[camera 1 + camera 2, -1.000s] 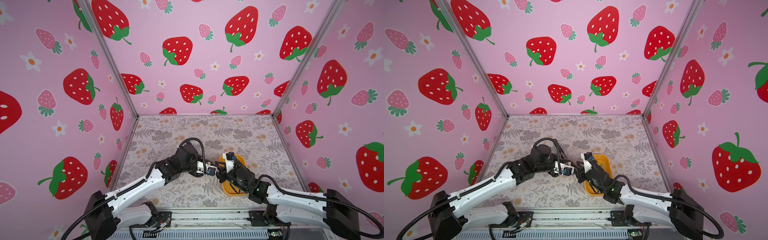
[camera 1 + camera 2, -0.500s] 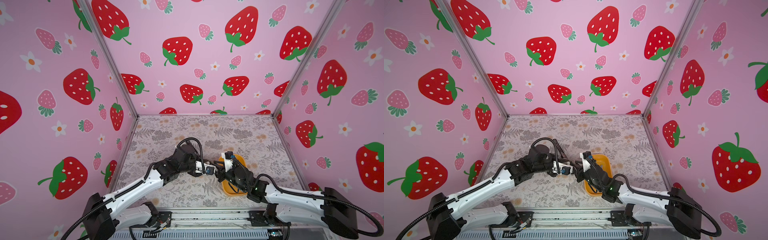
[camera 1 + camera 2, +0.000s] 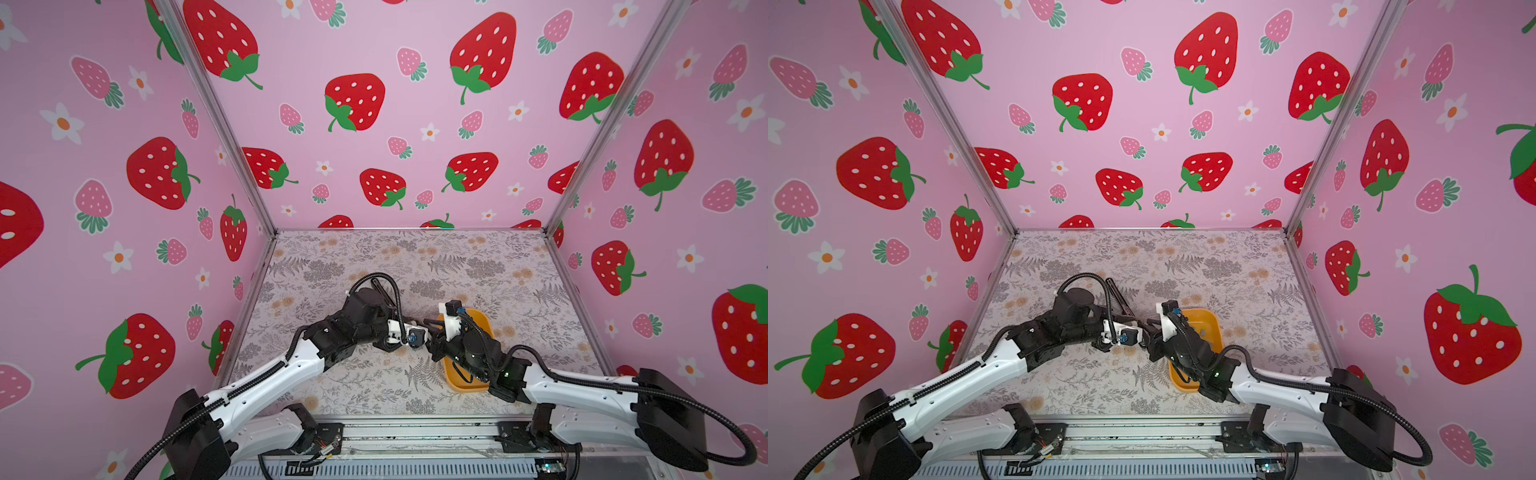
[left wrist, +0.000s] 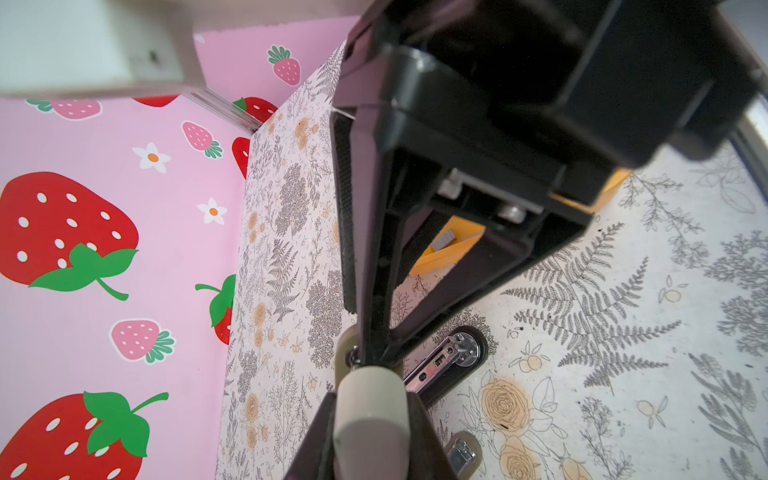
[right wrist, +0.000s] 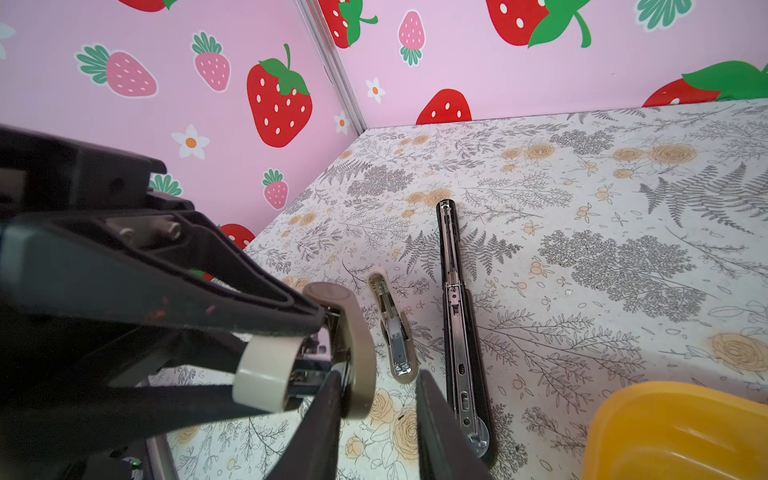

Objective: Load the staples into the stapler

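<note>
The stapler [image 5: 457,324] is long, slim and black; it lies opened flat on the floral table with its metal channel up, and shows in both top views [image 3: 380,291] [image 3: 1119,297] behind the left arm. Grey staples [image 4: 444,239] lie in the yellow tray [image 3: 1212,320]. My left gripper [image 4: 370,415] is shut on a stubby beige object [image 5: 266,374], held above the table. My right gripper [image 5: 380,424] is open right beside it. One of its fingers [image 5: 320,415] touches the object's swung-out beige arm [image 5: 357,353]. Both grippers meet at the table's middle [image 3: 426,336].
A second stubby beige object [image 5: 392,332] lies opened on the table between the held one and the black stapler. The yellow tray [image 3: 484,324] sits under the right arm. Pink strawberry walls close in the left, back and right sides.
The right gripper has edged a little toward the left gripper and its jaws have narrowed slightly. The left gripper keeps its hold on the beige object, barely moving.
</note>
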Available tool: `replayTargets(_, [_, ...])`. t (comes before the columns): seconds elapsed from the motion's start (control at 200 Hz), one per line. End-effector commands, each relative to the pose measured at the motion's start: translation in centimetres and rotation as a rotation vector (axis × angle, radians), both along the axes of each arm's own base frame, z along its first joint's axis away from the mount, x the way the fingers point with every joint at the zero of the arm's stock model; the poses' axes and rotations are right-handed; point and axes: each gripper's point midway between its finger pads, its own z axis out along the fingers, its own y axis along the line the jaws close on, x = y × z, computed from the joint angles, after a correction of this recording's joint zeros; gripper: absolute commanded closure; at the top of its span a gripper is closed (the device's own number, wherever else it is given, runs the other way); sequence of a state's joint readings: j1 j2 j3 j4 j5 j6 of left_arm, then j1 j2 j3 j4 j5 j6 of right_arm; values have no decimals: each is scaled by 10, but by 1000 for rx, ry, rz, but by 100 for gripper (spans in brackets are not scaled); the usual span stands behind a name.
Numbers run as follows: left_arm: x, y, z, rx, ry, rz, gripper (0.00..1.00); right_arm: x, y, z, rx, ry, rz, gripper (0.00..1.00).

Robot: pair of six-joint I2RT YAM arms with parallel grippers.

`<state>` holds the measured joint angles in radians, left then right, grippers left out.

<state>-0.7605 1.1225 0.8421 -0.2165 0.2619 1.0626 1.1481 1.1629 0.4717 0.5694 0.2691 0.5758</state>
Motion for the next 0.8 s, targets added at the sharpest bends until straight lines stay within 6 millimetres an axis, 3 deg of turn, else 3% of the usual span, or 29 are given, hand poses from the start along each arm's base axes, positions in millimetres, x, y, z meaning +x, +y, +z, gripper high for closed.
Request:
replayTargets(0.0, [-45,-33,56,-233,-17,-268,100,9,-2,-21,-85,20,-41,68])
replayTargets(0.115, [-47,-33,60,-248,-14,-274,100,12,-1,-26,-106,21,-52,69])
replayTargets(0.25, [-46,-31,65,-267,-17,-270,100,19,-1,-34,-130,31,-75,80])
replayTargets(0.48, [-42,-26,76,-309,-26,-243,100,25,2,-43,-146,47,-81,85])
replayTargets(0.635, [-26,-24,79,-328,-12,-161,100,22,-9,-27,-115,-12,-85,85])
replayTargets(0.79, [-7,-20,85,-377,18,-66,100,15,-41,-6,-103,-229,-103,78])
